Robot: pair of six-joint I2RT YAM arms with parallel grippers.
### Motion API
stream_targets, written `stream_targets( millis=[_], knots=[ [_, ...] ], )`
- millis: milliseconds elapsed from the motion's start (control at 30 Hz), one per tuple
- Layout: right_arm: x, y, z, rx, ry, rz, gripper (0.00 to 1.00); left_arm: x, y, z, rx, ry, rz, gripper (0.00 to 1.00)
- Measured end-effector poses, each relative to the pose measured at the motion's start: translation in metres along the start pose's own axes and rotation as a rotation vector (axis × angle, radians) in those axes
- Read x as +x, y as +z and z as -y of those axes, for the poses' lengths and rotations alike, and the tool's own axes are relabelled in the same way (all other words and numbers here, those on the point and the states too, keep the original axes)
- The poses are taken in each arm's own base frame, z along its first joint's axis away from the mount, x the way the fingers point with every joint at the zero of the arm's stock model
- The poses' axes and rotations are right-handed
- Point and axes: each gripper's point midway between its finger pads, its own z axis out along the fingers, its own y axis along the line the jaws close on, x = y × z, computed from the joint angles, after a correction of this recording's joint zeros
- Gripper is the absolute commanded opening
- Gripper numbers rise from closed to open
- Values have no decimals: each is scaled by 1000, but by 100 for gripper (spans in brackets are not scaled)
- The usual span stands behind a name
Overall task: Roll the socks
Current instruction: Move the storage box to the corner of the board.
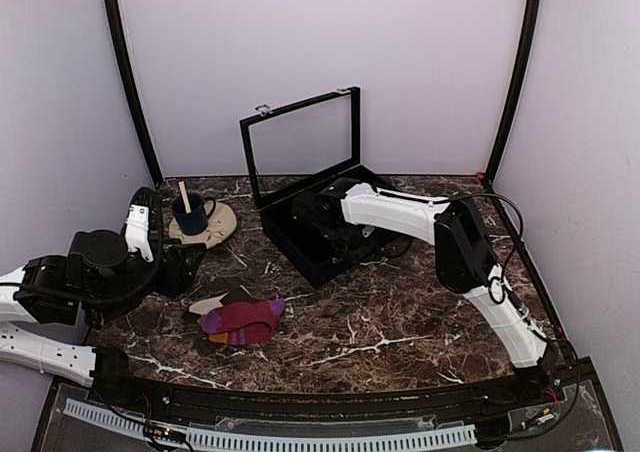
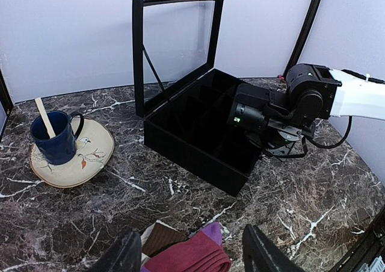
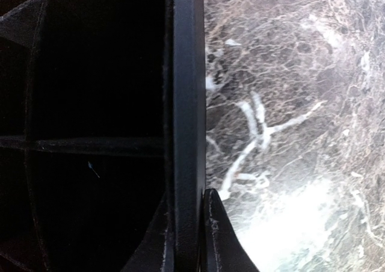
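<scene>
The magenta-pink sock [image 1: 242,320] lies folded on the marble table, front left. The cream-beige sock [image 1: 208,303] pokes out from under its left end. In the left wrist view the magenta sock [image 2: 195,257] sits at the bottom edge between my fingers, with a brown and cream piece [image 2: 157,239] beside it. My left gripper [image 2: 192,249] is open, well above and behind the socks, touching neither; it also shows in the top view [image 1: 185,267]. My right gripper [image 3: 189,200] is shut on the side wall [image 3: 187,103] of the black case [image 1: 310,247].
The black case [image 2: 198,139] stands mid-table with its glass lid upright and dividers inside. A beige saucer with a dark blue cup [image 1: 203,222] and a stick sits at the back left, also in the left wrist view [image 2: 72,151]. White walls enclose the table.
</scene>
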Motion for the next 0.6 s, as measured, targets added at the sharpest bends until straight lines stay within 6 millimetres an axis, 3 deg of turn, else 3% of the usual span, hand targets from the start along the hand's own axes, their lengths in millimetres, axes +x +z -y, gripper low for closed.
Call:
stream_targets(
  millis=[167,367,467,600],
  knots=[
    [4,0,-13,-26,11,-1,5,0,-1,-3,-10,-3,-2,60],
    [7,1,-28,-71,5,-7,17,-1,-4,-6,-15,-8,-2,60],
    [13,1,-54,-165,73,-16,27,0,-4,-8,-17,-8,-3,60],
    [23,0,-103,-349,214,-24,37,-1,-6,-10,-18,-16,-1,60]
  ],
)
